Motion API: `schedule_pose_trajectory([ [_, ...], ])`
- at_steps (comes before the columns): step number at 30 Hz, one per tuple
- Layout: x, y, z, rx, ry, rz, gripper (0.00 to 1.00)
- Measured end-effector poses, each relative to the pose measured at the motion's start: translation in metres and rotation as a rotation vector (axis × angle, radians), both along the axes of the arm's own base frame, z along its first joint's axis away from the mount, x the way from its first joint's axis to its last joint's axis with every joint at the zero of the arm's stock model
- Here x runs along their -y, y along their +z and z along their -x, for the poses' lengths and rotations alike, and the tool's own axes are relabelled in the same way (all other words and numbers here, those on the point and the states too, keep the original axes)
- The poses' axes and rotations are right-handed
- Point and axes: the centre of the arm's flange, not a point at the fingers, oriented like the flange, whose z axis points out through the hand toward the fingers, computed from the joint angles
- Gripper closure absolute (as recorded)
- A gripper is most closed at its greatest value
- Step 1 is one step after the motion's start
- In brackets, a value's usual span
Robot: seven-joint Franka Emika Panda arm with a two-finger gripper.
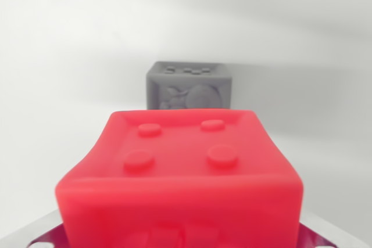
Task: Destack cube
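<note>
Biggest risk I saw from here was the red cube (180, 172) slipping or twisting: it filled the lower centre of the wrist view, very close to the camera, top face with four round studs showing, its sides looking bowed inward as if squeezed, though I couldn't confirm that since lens distortion could do the same. If the grip was off-centre, my guess was the cube could rotate or drop when moved. Second risk was the grey cube (188, 85), sitting upper centre of frame, behind the red one and apart from it on the plain white surface (64, 85); a careless set-down or swing forward could knock it. It had studs on top and some embossed figure on its front face, too blurred for me to read. I couldn't tell whether the red cube was lifted or resting on something, as its base was cut off by the bottom edge. The gripper (180, 239): only grey and dark magenta bits showed in the lower left and lower right corners and under the cube, fingertips hidden, so I couldn't tell how wide the jaws stood or whether they actually gripped the red cube, though its closeness to the camera suggested it sat between them.
</note>
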Motion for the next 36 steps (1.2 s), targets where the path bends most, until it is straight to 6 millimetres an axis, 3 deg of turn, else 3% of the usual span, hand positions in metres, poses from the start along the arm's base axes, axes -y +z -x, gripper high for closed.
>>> schedule_pose_trajectory([
  [19,0.000,0.057,0.000,0.005,0.000,0.000,1.00],
  [36,0.029,0.050,0.004,-0.006,-0.004,0.003,1.00],
])
